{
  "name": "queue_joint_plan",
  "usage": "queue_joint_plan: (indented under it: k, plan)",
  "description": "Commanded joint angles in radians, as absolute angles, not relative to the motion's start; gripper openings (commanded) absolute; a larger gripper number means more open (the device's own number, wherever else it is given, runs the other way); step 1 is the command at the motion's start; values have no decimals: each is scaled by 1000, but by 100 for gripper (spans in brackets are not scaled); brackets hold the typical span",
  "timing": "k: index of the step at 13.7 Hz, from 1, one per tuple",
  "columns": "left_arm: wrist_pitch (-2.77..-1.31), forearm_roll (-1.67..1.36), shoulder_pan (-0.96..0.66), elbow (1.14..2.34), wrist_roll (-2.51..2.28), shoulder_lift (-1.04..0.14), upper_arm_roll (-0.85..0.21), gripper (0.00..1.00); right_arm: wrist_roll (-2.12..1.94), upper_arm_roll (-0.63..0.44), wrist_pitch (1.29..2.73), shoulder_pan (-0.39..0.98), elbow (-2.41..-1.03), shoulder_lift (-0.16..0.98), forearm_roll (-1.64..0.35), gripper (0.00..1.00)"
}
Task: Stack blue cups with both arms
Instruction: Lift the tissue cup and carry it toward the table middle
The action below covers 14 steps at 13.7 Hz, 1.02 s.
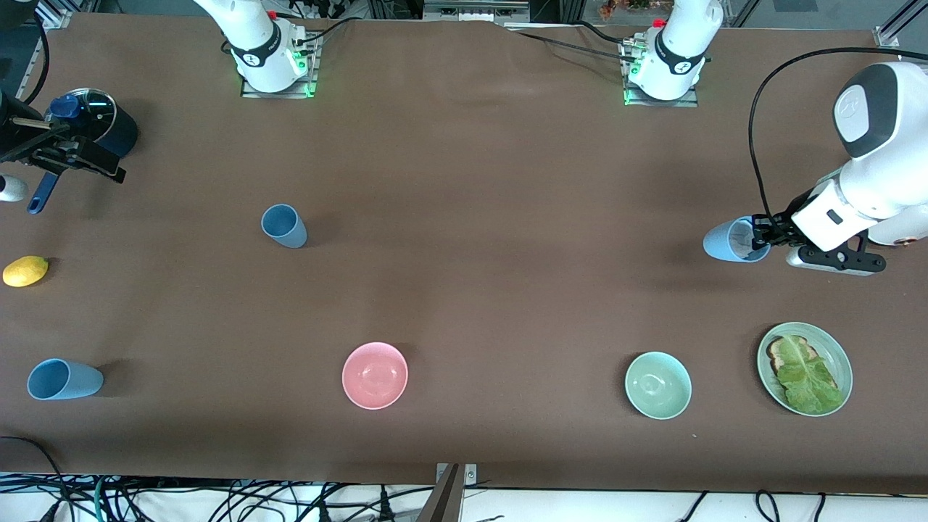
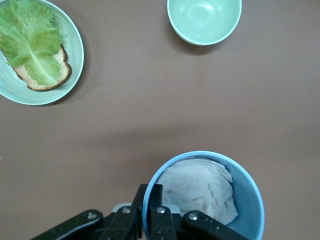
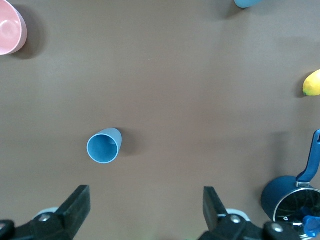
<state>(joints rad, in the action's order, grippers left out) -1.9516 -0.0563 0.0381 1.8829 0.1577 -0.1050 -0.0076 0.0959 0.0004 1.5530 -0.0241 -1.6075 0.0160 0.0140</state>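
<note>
My left gripper [image 1: 757, 235] is shut on the rim of a light sky blue cup [image 1: 728, 241] at the left arm's end of the table, one finger inside and one outside. In the left wrist view the gripper [image 2: 150, 200] holds the cup [image 2: 245, 195], which has crumpled white paper in it. A slate blue cup [image 1: 284, 225] stands upright on the table; it also shows in the right wrist view [image 3: 104, 145]. Another light blue cup [image 1: 64, 379] stands upright near the front edge. My right gripper [image 1: 87, 159] is open and empty in the right wrist view [image 3: 146, 205], up beside the navy pot.
A navy pot with a glass lid [image 1: 98, 123] and a lemon [image 1: 25, 270] are at the right arm's end. A pink bowl [image 1: 375, 375], a pale green bowl [image 1: 657, 385] and a green plate [image 1: 841, 359] with bread and lettuce lie nearer the front camera.
</note>
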Motion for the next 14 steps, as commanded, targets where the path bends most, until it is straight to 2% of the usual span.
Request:
queue_joint_plan:
  k: [1, 6, 14]
  plan:
    - [-1911, -71, 18, 1822, 129, -124, -8, 0, 97, 5, 1545, -34, -1615, 0, 0, 100]
    - [-1780, -71, -151, 1723, -218, -129, -8, 0, 97, 5, 1545, -34, -1615, 0, 0, 100]
    - [-1773, -72, -464, 1625, -820, -199, -6, 0, 98, 3, 1543, -34, -1615, 0, 0, 100]
